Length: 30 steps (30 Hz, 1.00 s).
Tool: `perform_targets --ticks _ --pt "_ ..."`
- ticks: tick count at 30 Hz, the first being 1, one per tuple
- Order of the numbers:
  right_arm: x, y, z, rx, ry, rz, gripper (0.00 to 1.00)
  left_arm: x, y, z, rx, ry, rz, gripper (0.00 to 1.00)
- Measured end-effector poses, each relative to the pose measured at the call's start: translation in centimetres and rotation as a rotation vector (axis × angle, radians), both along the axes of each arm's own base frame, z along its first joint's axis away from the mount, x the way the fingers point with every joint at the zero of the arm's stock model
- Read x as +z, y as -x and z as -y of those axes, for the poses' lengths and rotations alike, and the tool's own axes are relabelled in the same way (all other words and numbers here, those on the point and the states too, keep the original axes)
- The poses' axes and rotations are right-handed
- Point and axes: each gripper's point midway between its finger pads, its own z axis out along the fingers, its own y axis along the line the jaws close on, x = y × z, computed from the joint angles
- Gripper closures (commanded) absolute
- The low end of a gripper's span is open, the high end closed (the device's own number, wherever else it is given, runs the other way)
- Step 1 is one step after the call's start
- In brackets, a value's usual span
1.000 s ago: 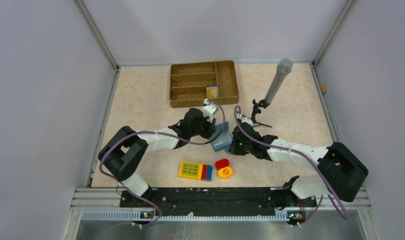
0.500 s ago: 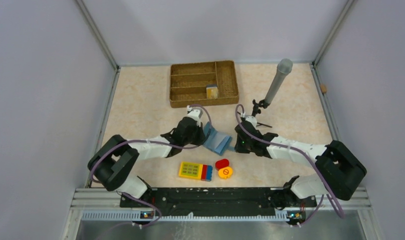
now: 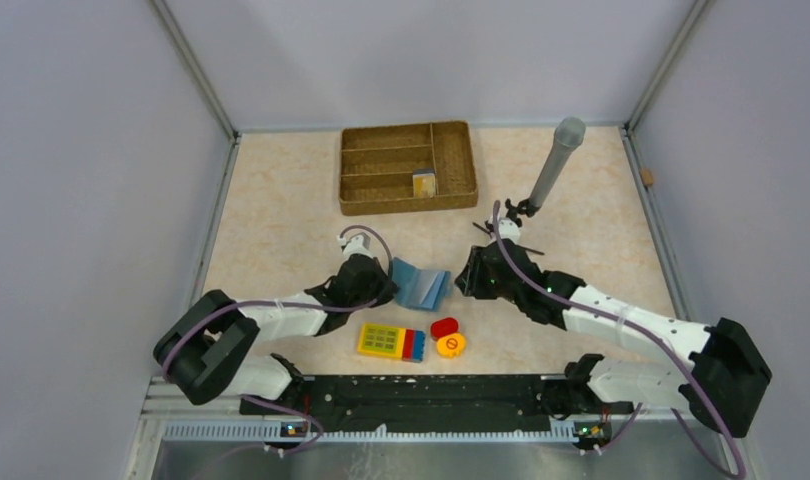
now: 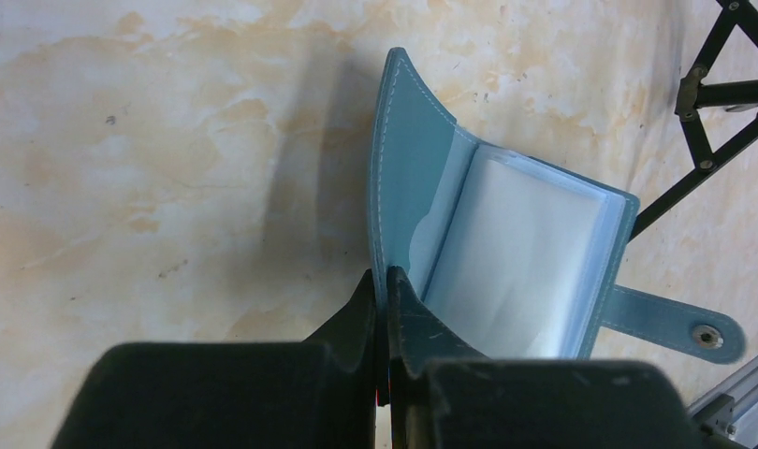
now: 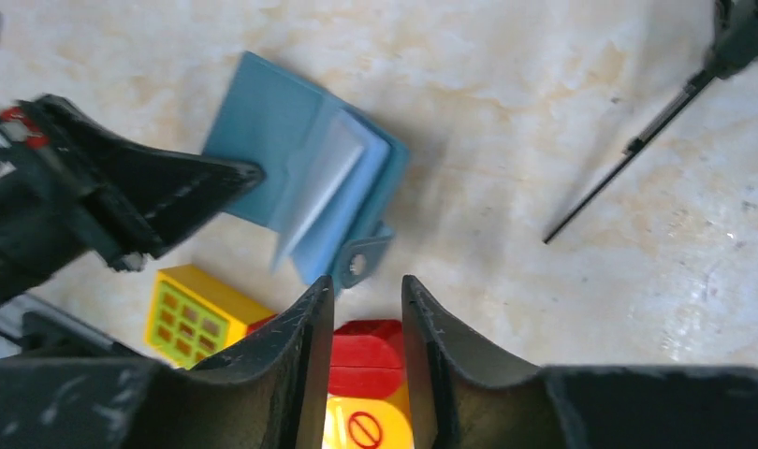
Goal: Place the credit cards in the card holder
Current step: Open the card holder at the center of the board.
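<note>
Keypad block (image 3: pixel 391 342) sits low in the frame; above it, at centre, the card holder (image 3: pixel 421 285) lies open, its left cover pinched by the left gripper (image 4: pixel 382 285) (fingers closed on the edge). Right gripper (image 5: pixel 364 285) hovers just to its right, jaws slightly parted, empty

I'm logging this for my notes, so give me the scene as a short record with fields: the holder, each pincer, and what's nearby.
Card holder: open on the table, clear sleeves showing
Left pincer: shut on the holder's cover edge
Right pincer: open, holding nothing, apart from the holder on its right
Wicker tray: far side, one small yellow item inside
</note>
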Motion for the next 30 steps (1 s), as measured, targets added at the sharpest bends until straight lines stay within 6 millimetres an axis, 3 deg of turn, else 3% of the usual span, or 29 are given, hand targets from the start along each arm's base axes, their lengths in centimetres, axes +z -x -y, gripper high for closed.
perform_targets --ticks 3,5,13,16,30 --pt "2.2 -0.1 -1.5 0.020 -0.091 0.041 0.79 0.3 0.2 -0.3 0.018 0.011 0.003 1.00" --pt "2.5 -0.3 -2.4 0.035 -0.120 0.038 0.81 0.5 0.3 -0.4 0.024 0.016 0.005 1.00" --pt "-0.3 0.4 -6.5 0.130 -0.154 -0.049 0.83 0.4 0.5 -0.7 0.037 0.017 -0.003 1.00" --pt "-1.5 0.5 -6.9 0.118 -0.153 -0.084 0.81 0.4 0.5 -0.7 0.042 0.021 -0.007 1.00" --pt "-2.8 -0.1 -8.0 0.064 -0.202 -0.129 0.71 0.3 0.6 -0.7 0.046 0.023 -0.010 1.00"
